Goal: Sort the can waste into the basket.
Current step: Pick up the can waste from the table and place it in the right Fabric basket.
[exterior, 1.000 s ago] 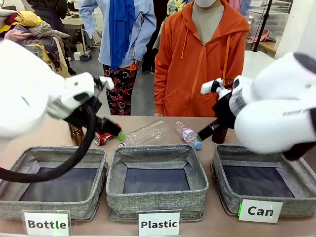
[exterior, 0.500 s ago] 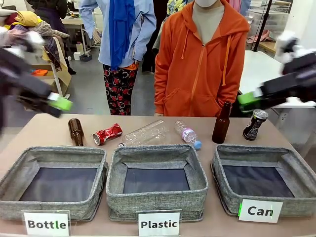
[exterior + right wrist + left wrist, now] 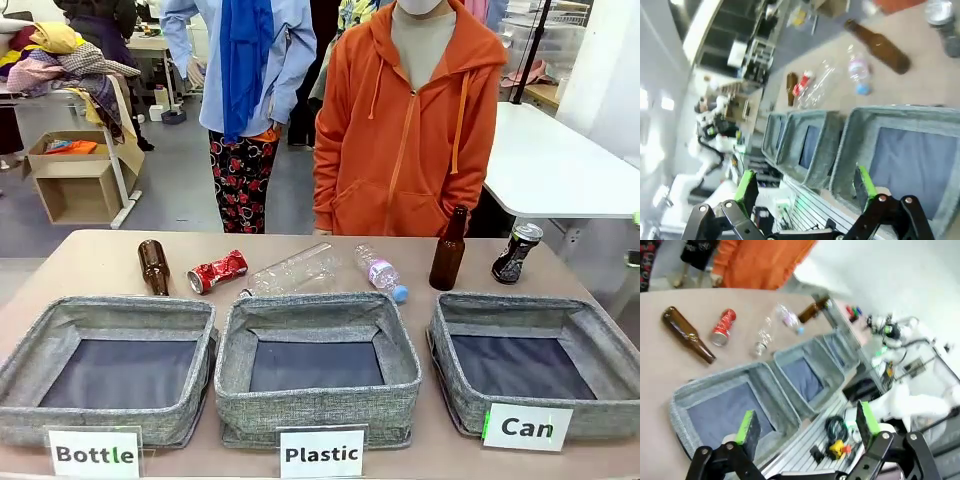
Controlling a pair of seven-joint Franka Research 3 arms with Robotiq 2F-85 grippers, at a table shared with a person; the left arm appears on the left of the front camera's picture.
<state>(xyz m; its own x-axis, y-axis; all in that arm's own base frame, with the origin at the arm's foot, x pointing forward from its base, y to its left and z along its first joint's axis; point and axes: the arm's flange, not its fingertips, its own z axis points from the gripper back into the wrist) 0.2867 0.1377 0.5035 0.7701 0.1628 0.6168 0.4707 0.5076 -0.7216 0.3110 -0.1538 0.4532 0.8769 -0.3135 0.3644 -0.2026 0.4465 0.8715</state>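
**Both grippers wide open and empty, both cans out on the table**

The left gripper (image 3: 807, 422) has its jaws spread as far as they go, with nothing between the green pads. It hangs high off to the left of the Bottle basket (image 3: 677, 407). The right gripper (image 3: 806, 184) is spread just as wide and also holds nothing. It hangs high off to the right of the Can basket (image 3: 890, 114), which lies just beyond its fingers.

From the front, the Can basket is the rightmost of three in a row, with its white sign (image 3: 527, 427) leaning against its near wall and its dark lining showing. The Plastic basket (image 3: 232, 385) sits in the middle.

The red can (image 3: 217, 272), crushed, lies on its side at the far side of the table (image 3: 90, 262), behind the gap between the Bottle and Plastic baskets. To its left is a lying brown bottle (image 3: 153, 266) and to its right a long clear bottle (image 3: 295, 270). A small bottle (image 3: 378, 270) with a blue cap lies further right.

The black can (image 3: 515, 253) stands upright behind the Can basket. It is near an upright brown bottle (image 3: 448, 250) on its left, but not touching it.

A person (image 3: 405, 120) in an orange hoodie stands at the far edge
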